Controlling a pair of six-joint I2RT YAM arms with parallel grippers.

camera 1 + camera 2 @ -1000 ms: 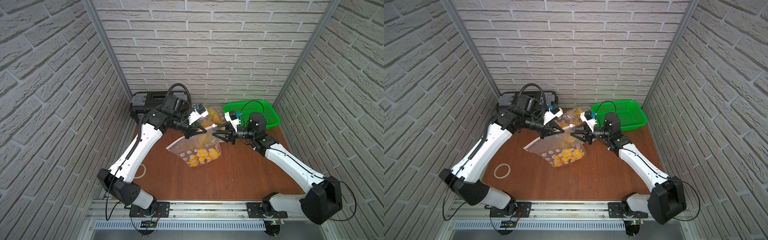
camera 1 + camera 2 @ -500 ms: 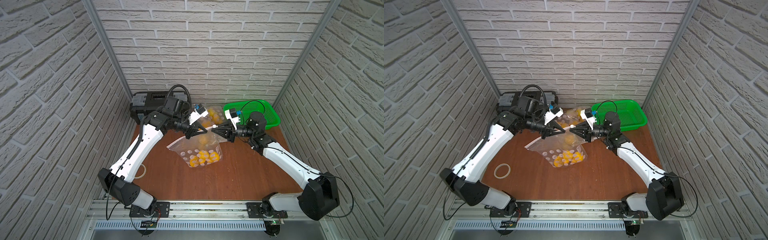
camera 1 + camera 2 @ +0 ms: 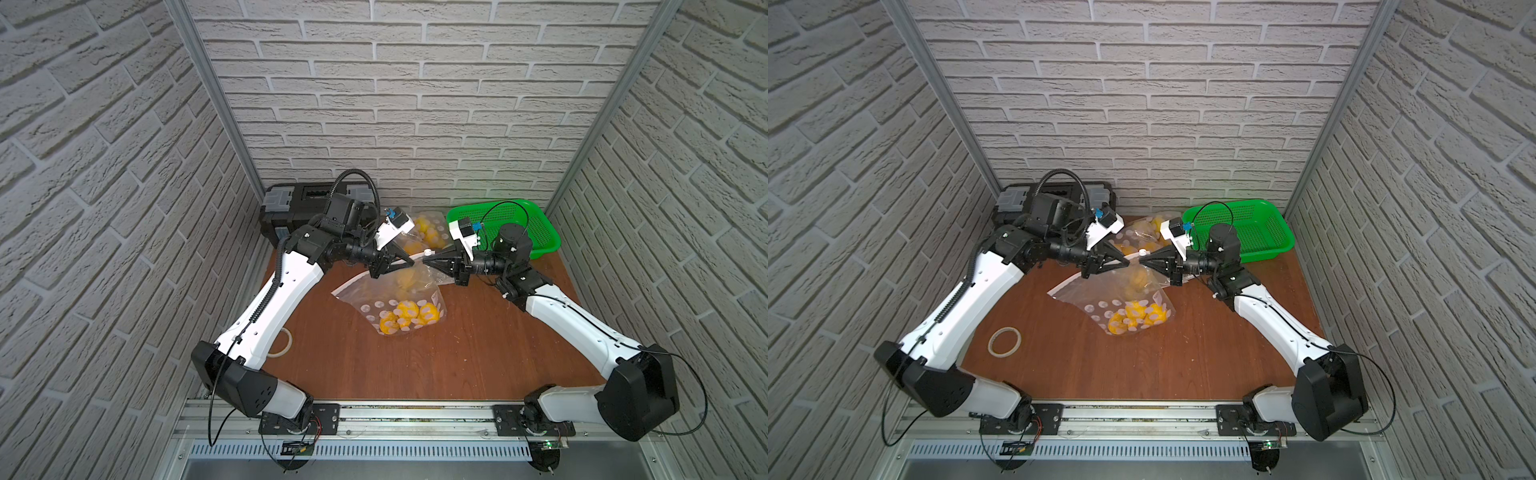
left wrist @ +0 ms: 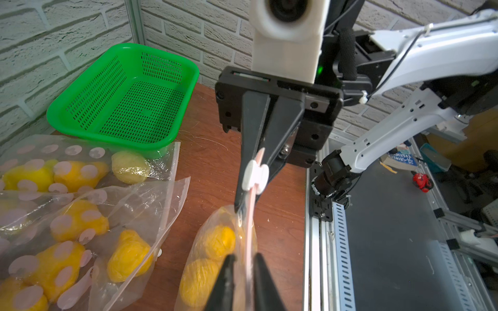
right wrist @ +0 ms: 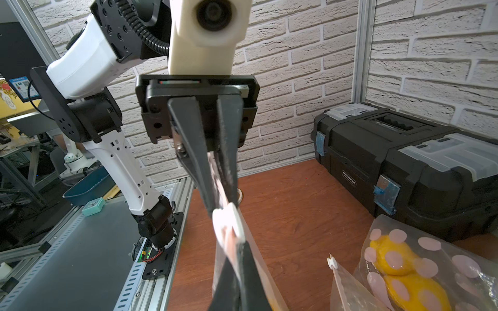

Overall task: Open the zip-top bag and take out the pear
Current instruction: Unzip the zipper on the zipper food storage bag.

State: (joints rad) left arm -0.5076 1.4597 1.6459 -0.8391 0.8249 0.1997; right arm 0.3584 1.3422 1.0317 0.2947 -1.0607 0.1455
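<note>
My right jaws are now clamping shut on the pink zip strip (image 4: 249, 215) of the zip-top bag (image 4: 213, 261), right beside the white slider (image 4: 254, 176). A second ago they were standing open, right of centre in the top views and around the bag's top edge. Meanwhile my left jaws, which were pinching that same strip tight, are loosening. They are standing narrowly parted with the strip running between them (whether a pad is still brushing the film I cannot tell).

In both top views the two sets of tips are now nearly meeting at the centre of the frame, with the slider (image 3: 427, 252) between them. The bag is hanging from the strip there, in front of a second spotted bag (image 3: 399, 309) that is lying on the bench (image 3: 478, 353) just above centre.

The pear (image 4: 218, 241) is still sitting inside the hanging bag as one of its yellow lumps, and the zip looks unopened.

I am reading this as a handover: the right side is taking the anchor, and the left is freeing itself to go for the slider and draw it along the strip. The risk I am weighing is that the loaded bag now depends on one pinch at one end, so it may sag or twist the strip out of line.
</note>
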